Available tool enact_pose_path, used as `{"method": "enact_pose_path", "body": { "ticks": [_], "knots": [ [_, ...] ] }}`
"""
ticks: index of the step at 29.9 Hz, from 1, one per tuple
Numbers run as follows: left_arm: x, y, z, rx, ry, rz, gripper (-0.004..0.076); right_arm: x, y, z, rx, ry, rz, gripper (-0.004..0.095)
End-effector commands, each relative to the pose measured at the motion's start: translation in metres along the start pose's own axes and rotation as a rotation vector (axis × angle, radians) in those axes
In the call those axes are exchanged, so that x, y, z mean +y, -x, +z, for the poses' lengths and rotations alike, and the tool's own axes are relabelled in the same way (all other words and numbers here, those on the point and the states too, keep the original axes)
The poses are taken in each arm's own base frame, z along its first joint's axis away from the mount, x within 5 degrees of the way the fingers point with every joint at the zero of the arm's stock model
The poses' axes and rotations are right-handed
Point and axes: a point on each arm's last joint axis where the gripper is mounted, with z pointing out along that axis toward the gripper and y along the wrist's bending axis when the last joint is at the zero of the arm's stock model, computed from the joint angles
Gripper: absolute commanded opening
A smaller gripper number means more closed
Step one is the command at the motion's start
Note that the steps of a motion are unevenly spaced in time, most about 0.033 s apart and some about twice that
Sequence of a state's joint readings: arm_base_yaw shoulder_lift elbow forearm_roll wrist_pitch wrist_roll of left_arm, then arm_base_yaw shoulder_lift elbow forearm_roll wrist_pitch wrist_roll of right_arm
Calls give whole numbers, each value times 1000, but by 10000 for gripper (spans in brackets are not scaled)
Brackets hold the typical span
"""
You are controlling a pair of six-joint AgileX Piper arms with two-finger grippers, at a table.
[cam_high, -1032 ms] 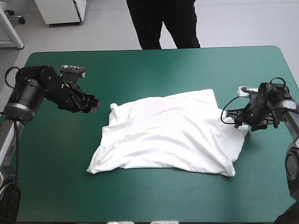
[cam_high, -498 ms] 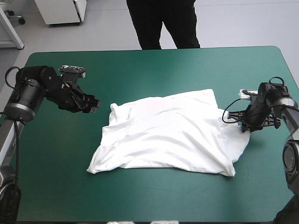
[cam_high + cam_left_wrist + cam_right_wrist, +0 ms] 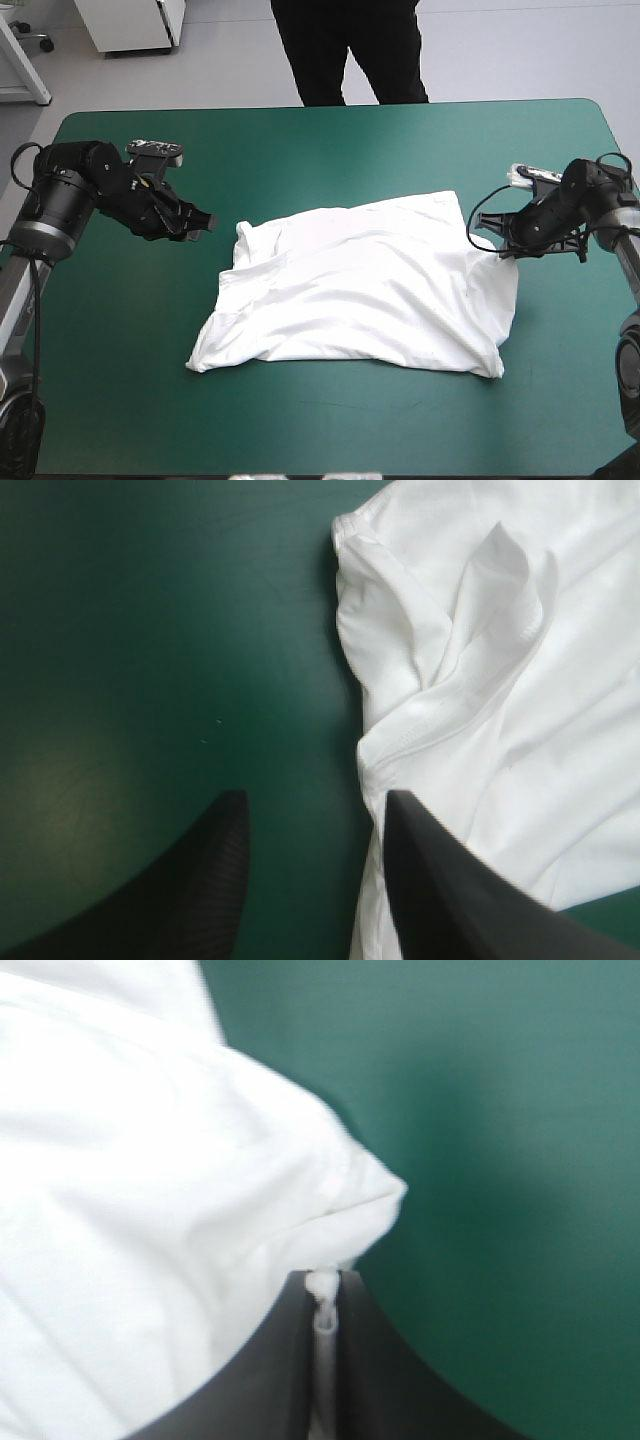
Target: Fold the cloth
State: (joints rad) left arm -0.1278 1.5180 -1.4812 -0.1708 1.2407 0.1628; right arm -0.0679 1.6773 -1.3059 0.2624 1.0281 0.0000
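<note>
A white short-sleeved T-shirt [image 3: 360, 290] lies spread but wrinkled on the teal-green surface [image 3: 330, 150], a little right of centre, with its far left corner turned over in a small fold. The right end effector [image 3: 503, 247] sits low at the garment's right-hand edge. Its wrist view shows the two black fingers [image 3: 270, 1360] clenched into a pointed arch, grasping a thin strip of white fabric between them, while a rounded corner of cloth bulges just ahead of the tips. The left end effector [image 3: 205, 222] hangs apart from the T-shirt, near that folded far left corner and over bare surface. Seen from its own wrist camera, it is released, its fingers standing well apart with teal-green showing between them. One tip is over the bare surface and the other is in line with the T-shirt's stitched edge, though whether it touches the cloth cannot be told. Just ahead of that tip a sleeve [image 3: 480, 610] lies creased and doubled over on the body of the garment.
</note>
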Motion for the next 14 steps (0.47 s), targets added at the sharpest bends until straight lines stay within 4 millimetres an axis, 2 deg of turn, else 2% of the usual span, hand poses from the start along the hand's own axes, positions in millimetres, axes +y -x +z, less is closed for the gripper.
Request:
{"method": "enact_pose_path", "body": {
  "ticks": [1,12,14],
  "knots": [
    [-6,-3,-23,-41,-17,-4,312,22,-1,-29,-75,111,-38,-17],
    [-6,-3,-23,-35,-18,-4,312,106,-22,-10,-77,220,-231,-17],
    [-6,-3,-23,-33,-18,-4,312,115,-25,-4,-64,231,-245,-17]
  ]
}}
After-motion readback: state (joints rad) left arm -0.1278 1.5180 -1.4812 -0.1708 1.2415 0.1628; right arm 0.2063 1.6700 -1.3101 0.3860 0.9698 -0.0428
